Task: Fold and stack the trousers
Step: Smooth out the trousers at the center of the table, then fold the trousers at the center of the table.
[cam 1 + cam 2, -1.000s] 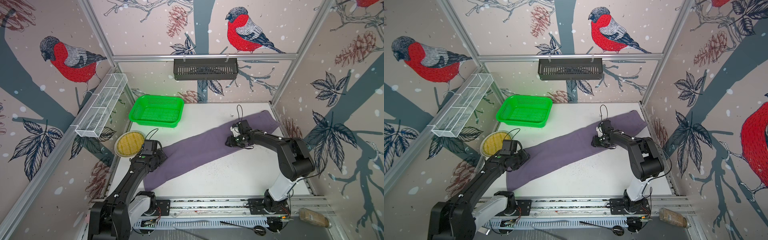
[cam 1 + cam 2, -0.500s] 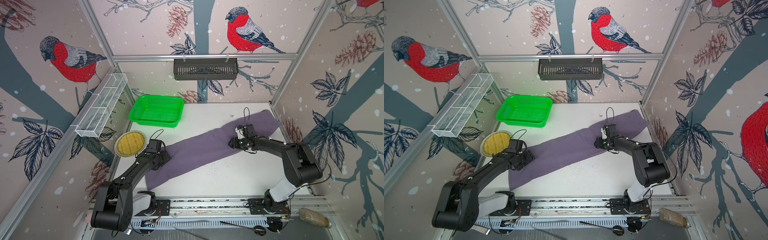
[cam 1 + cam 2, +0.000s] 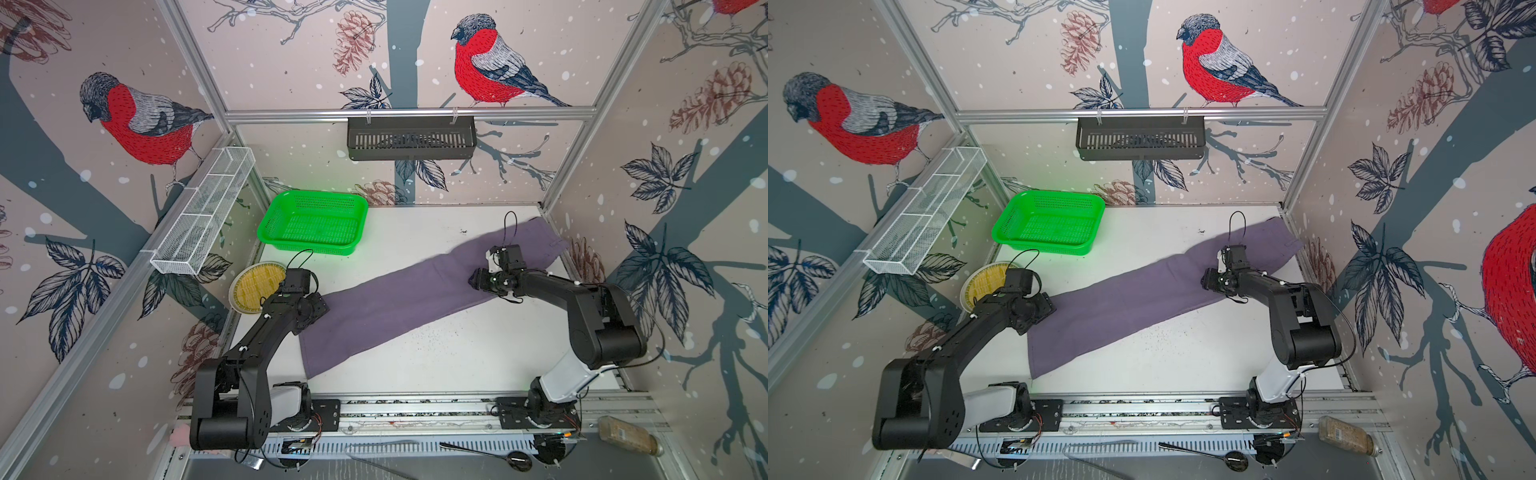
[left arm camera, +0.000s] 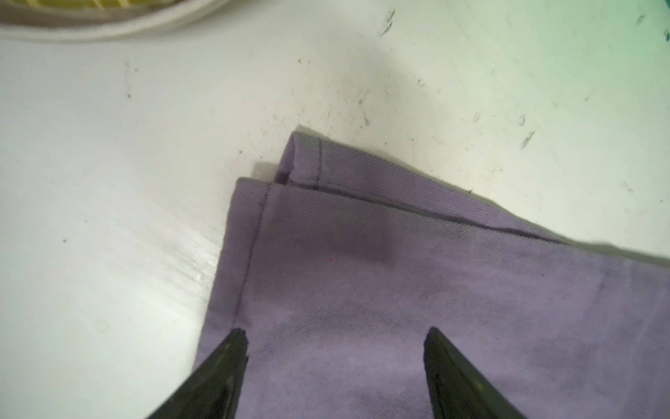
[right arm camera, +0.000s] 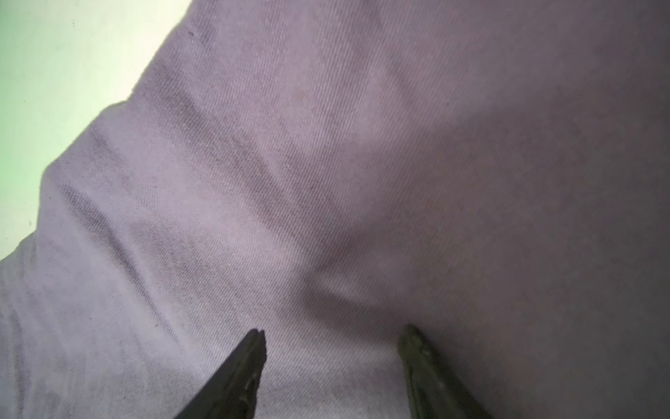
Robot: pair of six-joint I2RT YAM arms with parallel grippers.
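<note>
You're looking at a white bench (image 3: 457, 357) inside a bird-print enclosure, w/ one pair of purple-grey trousers (image 3: 399, 299) lying flat across it on a diagonal, legs laid together as one long strip. The hem end is sitting front-left, by your left arm, and the wider end is reaching the back-right corner, up against the wall. Your left claw (image 4: 335, 332) is hovering over the hem corner, fingers standing apart w/ only flat cloth below; in the left wrist view one hem is peeking out past the other. Your right claw (image 5: 331, 330) is hanging low over the strip's upper part, fingers also apart, gripping nothing; can't tell if the tips are touching fabric. A green basket (image 3: 309, 249) is sitting back-left, apart from the trousers, and a yellow plate (image 3: 251, 286) is lying just beside the left arm.
</note>
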